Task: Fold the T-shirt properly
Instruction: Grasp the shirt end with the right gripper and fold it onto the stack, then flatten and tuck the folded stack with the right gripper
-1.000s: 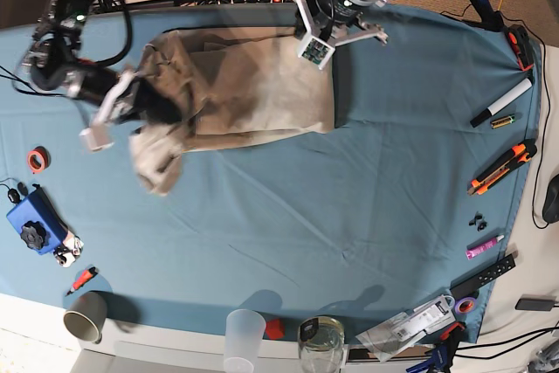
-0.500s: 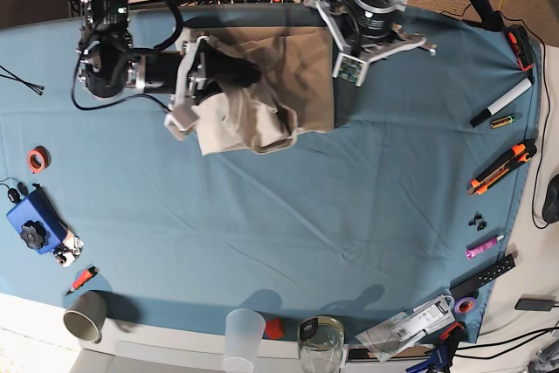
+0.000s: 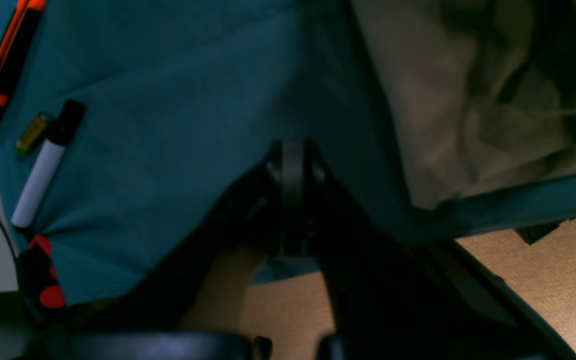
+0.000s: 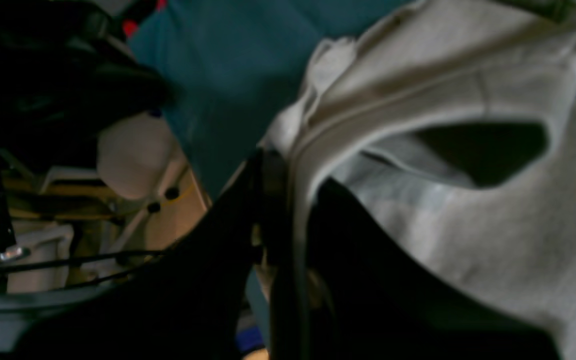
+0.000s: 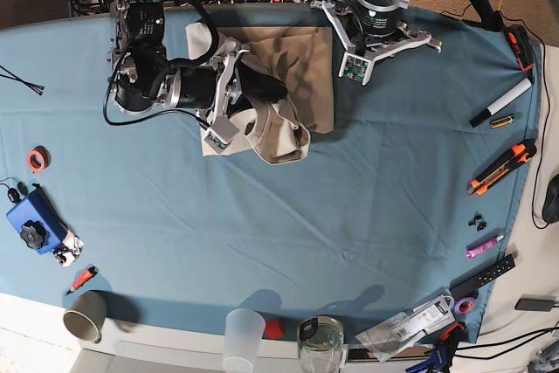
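The large plain beige short-sleeved cotton T-shirt [image 5: 279, 85] was seen at the far middle of the teal-blue tablecloth [image 5: 288, 216], gathered into a compact, thickly layered heap, with one rounded hem end drooping toward the near side. Over the previous second the garment had been drawn in sharply: it had lain spread out wide with a loose end trailing to the left, and that end had been carried across to the right and laid over the body of the cloth. The right gripper [image 4: 288, 200], on the left in the base view, had travelled with it, and its narrow jaws were seen clamped on a seamed edge of the fabric. The left gripper [image 3: 293, 200], at the far right edge of the shirt, was closed with nothing between its jaws, and it hung over bare tablecloth just beside the cloth. It was judged that a cross fold was under way but not tidy, since the top layer was bunched rather than flat, so smoothing or a re-lay would probably be needed. Farther out, along the near edge, three open vessels were noted: a tan paper cup [image 5: 85, 314] at the near left, a clear plastic cup [image 5: 244, 336] and a round glass jar [image 5: 320, 342] near the middle. Nothing was seen inside the paper cup; the contents of the other two could not be told.
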Available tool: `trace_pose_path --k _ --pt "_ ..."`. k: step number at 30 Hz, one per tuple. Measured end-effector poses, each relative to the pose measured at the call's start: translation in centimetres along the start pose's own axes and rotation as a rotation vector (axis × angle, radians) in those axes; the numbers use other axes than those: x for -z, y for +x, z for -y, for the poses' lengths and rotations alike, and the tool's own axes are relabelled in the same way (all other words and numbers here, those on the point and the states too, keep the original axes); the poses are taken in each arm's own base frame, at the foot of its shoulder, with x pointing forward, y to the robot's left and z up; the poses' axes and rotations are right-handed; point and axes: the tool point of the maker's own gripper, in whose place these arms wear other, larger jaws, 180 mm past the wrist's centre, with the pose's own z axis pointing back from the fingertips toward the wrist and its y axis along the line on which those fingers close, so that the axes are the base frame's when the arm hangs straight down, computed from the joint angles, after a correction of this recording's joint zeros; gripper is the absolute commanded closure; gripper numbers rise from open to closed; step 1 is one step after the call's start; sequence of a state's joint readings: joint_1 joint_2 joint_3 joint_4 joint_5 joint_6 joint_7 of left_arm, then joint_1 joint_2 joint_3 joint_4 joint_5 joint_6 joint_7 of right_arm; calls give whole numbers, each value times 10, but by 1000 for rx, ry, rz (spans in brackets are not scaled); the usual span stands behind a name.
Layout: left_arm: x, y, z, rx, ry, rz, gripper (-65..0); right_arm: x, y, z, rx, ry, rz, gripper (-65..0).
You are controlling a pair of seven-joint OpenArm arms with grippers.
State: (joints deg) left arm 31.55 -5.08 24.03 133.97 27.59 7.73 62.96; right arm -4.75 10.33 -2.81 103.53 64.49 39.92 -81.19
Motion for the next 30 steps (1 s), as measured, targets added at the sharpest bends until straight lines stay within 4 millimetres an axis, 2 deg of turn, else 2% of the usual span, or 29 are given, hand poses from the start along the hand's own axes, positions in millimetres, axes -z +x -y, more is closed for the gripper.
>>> trace_pose_path --k 2,5,7,11,14,18,27,30 --pt "0 0 0 0 -1 0 0 0 0 0 0 -1 -1 -5" --pt "0 0 0 0 0 1 0 0 0 0 -1 -1 -1 -158" --pt "0 0 0 0 0 0 0 -1 1 -1 1 8 7 -198" --pt "-1 -2 -2 9 15 -3 0 -1 18 -27 18 147 95 -198" --pt "-4 -12 -16 45 99 -39 0 -6 38 -50 32 278 191 -198" --pt "-8 -18 -34 12 206 -56 0 -4 38 -49 20 271 180 -198" --pt "-8 -19 -34 11 205 -63 0 -4 40 -50 11 270 180 -198" --pt "-8 -19 -34 11 205 -64 0 -9 51 -52 -38 258 193 -198"
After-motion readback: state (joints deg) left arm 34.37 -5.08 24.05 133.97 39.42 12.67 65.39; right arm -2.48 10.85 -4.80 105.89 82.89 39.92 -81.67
